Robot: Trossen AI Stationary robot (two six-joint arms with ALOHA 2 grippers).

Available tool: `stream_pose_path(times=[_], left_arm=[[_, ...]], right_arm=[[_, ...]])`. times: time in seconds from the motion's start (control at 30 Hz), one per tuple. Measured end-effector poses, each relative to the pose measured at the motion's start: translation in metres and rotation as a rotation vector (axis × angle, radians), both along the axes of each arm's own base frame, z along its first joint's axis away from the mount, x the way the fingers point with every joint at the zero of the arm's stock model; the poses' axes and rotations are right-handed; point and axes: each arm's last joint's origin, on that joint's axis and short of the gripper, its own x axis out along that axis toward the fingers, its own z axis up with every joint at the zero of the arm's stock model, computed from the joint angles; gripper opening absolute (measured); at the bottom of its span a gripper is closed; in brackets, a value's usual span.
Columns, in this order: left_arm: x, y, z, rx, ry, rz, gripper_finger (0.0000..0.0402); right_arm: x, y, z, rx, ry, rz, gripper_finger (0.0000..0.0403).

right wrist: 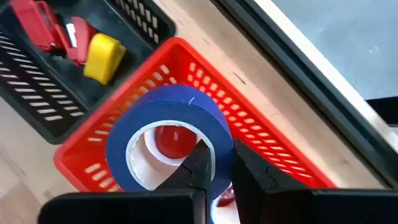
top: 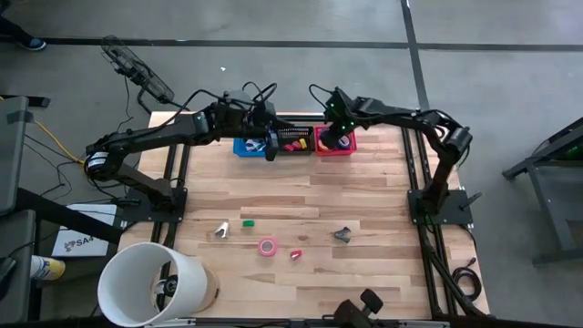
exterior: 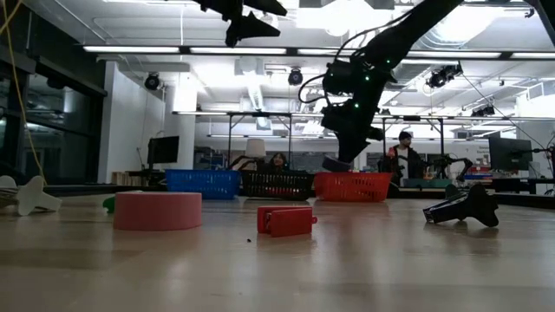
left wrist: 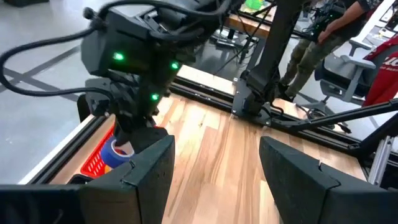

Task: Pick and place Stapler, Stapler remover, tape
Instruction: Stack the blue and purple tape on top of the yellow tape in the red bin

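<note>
Blue tape [right wrist: 168, 134] hangs clamped in the right hand [right wrist: 214, 168], whose fingers pinch the roll's wall, one inside the open centre and one outside. Directly under that hand sits the red basket [right wrist: 186, 68], with something red showing through the roll's hole, and just beside the red basket is a black basket [right wrist: 56, 99] holding a yellow item [right wrist: 102, 57] and red pieces [right wrist: 46, 28]. From above, the right hand [top: 339, 135] is over the red basket [top: 334, 144] at the far edge of the counter [top: 364, 196]. The left hand [top: 271, 139] hovers near it, over the line of baskets between the blue basket [top: 246, 146] and the black one, with its fingers [left wrist: 149, 171] spread apart and nothing between them. Well away from both hands, toward the near edge of the counter, lie a pink tape roll [top: 267, 246], a small red piece [top: 296, 254], a dark piece [top: 342, 235], a pale piece [top: 221, 230] and a small green piece [top: 247, 220]. A big white cylinder [top: 150, 282] stands at the near corner on the left arm's side. People show in the room behind the counter.
</note>
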Motion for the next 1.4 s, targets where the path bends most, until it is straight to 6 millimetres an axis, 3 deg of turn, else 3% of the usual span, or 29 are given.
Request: stream_pose_path(times=[0.37, 1.4], left_arm=[[0.000, 0.000, -0.001, -0.003, 0.008, -0.001, 0.0230], [0.000, 0.000, -0.001, -0.003, 0.008, 0.000, 0.0230]], right_arm=[[-0.002, -0.008, 0.000, 0.019, -0.015, 0.018, 0.0028], [0.005, -0.005, -0.015, 0.043, 0.018, 0.005, 0.0028]])
